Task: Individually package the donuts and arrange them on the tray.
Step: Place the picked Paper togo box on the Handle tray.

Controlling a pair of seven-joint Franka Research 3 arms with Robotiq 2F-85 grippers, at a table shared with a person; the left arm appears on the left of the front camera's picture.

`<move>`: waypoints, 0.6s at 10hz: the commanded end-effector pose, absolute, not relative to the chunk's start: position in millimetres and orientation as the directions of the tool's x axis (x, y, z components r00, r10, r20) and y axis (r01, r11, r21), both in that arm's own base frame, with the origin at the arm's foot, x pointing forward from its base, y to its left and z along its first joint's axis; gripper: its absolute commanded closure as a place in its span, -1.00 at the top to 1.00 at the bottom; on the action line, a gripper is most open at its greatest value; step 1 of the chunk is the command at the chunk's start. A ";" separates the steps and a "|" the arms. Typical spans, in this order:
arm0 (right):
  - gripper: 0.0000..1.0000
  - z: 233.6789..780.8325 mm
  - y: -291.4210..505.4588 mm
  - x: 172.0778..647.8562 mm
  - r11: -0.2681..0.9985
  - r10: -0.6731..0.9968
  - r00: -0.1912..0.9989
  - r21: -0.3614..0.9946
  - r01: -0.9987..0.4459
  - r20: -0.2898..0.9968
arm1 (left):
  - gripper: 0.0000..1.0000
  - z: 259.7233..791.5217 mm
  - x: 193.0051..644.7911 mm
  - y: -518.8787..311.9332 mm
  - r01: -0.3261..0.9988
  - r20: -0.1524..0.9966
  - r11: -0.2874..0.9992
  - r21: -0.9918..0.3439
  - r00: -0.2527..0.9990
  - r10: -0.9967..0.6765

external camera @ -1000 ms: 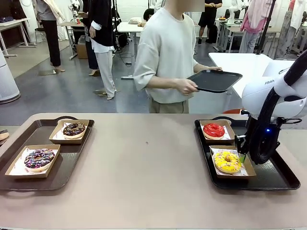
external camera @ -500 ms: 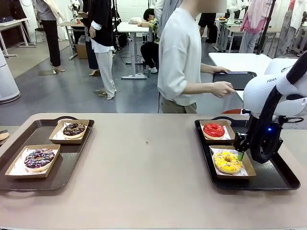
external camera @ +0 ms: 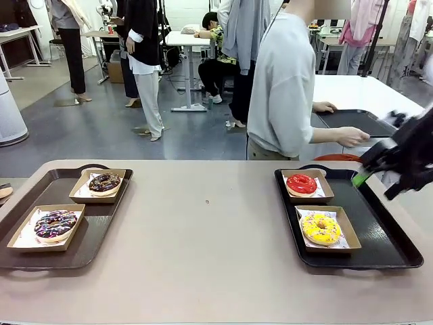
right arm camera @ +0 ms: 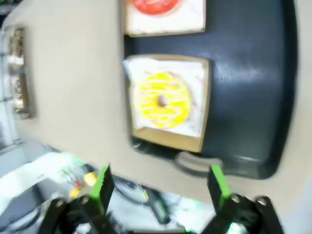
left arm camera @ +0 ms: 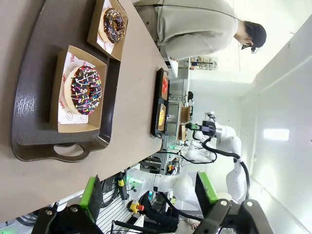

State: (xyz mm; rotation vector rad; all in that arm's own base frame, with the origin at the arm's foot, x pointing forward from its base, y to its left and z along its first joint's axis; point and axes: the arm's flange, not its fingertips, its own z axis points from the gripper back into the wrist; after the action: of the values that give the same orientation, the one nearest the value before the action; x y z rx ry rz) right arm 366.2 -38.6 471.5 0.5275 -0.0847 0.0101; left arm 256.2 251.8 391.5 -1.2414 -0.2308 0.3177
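Note:
On the left tray (external camera: pixel 101 233) lie a chocolate donut (external camera: pixel 104 183) and a purple sprinkled donut (external camera: pixel 55 223), each in an open cardboard box. The right tray (external camera: pixel 379 233) holds a red donut (external camera: pixel 302 183) and a yellow donut (external camera: pixel 321 229), also boxed. My right gripper (external camera: pixel 373 170) hangs open and blurred above that tray's far right corner, holding nothing. Its wrist view looks down on the yellow donut (right arm camera: pixel 162 100) and red donut (right arm camera: pixel 156 5), with the gripper (right arm camera: pixel 160 187) open. My left gripper (left arm camera: pixel 148 192) is open and empty, well back from the purple donut (left arm camera: pixel 85 90) and chocolate donut (left arm camera: pixel 113 25).
A person stands at the far side, turned right, with hands on a spare black tray (external camera: pixel 358 122) on a white table behind. A small crumb (external camera: pixel 207 201) lies on the tan tabletop between the two trays.
My right gripper opened and rose up and to the right, away from the yellow donut's box. The person turned right and carried the spare tray to the white table.

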 end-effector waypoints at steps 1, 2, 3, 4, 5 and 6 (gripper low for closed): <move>1.00 483.4 -99.2 349.1 0.676 -0.027 0.993 0.734 -0.065 0.113 | 1.00 392.6 254.6 251.4 -0.099 0.008 0.274 -0.957 0.931 0.364; 1.00 481.1 -125.3 339.5 0.588 -0.064 0.990 0.806 -0.066 0.128 | 1.00 392.6 254.6 251.4 -0.099 0.008 0.274 -0.957 0.931 0.364; 1.00 473.1 -148.2 329.4 0.514 -0.091 0.985 0.854 -0.080 0.147 | 1.00 392.6 254.6 251.4 -0.099 0.008 0.274 -0.957 0.931 0.364; 1.00 456.1 -169.5 320.5 0.446 -0.136 0.980 0.892 -0.072 0.147 | 1.00 392.6 254.6 251.4 -0.099 0.008 0.274 -0.957 0.931 0.364; 1.00 436.5 -185.9 313.7 0.398 -0.171 0.974 0.915 -0.067 0.146 | 1.00 392.6 254.6 251.4 -0.099 0.008 0.274 -0.957 0.931 0.364; 1.00 415.2 -198.5 306.8 0.361 -0.180 0.975 0.931 -0.056 0.129 | 1.00 392.6 254.6 251.4 -0.099 0.008 0.274 -0.957 0.931 0.364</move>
State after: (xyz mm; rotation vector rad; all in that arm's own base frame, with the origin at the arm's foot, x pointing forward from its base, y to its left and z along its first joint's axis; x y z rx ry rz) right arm 297.7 -191.8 434.5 1.1489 -0.2315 -0.0924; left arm 256.1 251.8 391.6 -1.2412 -0.2307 0.3181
